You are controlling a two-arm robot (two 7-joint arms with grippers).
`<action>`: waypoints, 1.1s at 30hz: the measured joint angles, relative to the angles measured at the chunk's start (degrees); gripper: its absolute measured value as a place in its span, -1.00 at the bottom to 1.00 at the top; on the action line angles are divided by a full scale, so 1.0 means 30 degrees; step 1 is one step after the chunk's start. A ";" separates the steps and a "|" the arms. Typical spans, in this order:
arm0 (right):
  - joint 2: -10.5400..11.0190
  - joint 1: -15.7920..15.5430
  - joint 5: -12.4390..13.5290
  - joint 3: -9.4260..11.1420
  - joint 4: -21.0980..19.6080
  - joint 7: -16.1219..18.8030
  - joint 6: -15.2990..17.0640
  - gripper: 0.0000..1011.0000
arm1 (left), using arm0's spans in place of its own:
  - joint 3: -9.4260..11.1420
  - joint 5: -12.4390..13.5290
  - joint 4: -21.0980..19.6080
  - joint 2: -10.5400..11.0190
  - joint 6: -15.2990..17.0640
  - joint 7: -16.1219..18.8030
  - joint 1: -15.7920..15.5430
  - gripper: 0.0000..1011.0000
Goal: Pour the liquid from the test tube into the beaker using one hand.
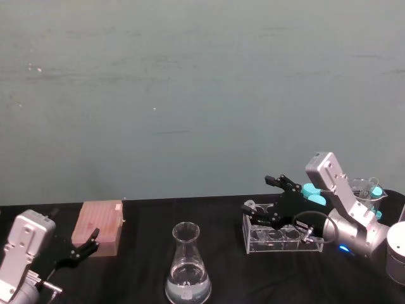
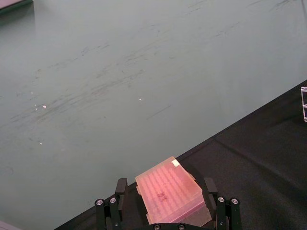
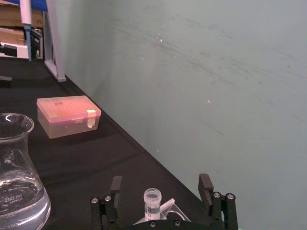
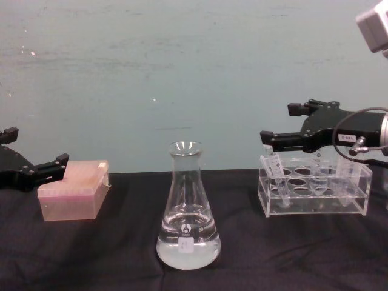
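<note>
The wide-open right gripper (image 4: pixel 277 122) hangs over the test tube (image 4: pixel 276 171) at the left end of the clear rack (image 4: pixel 315 197), likely to grasp it; the beaker (image 4: pixel 187 212), then the idle open left gripper (image 4: pixel 35 145), stand left of it.

The beaker (image 1: pixel 188 266) stands at the front centre of the table (image 1: pixel 145 253). The tip box (image 1: pixel 98 227) lies to its left, farther back, with the left gripper (image 1: pixel 85 246) just in front of it. The tube rack (image 1: pixel 281 244) stands to the right. The test tube (image 4: pixel 274 170) leans in its left end, beneath the right gripper (image 4: pixel 277 123).
</note>
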 joint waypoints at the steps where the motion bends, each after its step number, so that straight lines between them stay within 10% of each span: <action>1: -0.0066 0.0085 -0.0020 -0.0003 0.0152 0.0091 -0.0032 0.98 | -0.0001 -0.0001 0.0000 0.0000 -0.0001 -0.0001 0.0000 0.98; 33: -0.1734 0.2336 -0.1084 0.0194 0.4978 0.1562 -0.0845 0.98 | -0.0001 0.0000 0.0000 0.0000 -0.0001 0.0001 0.0000 0.98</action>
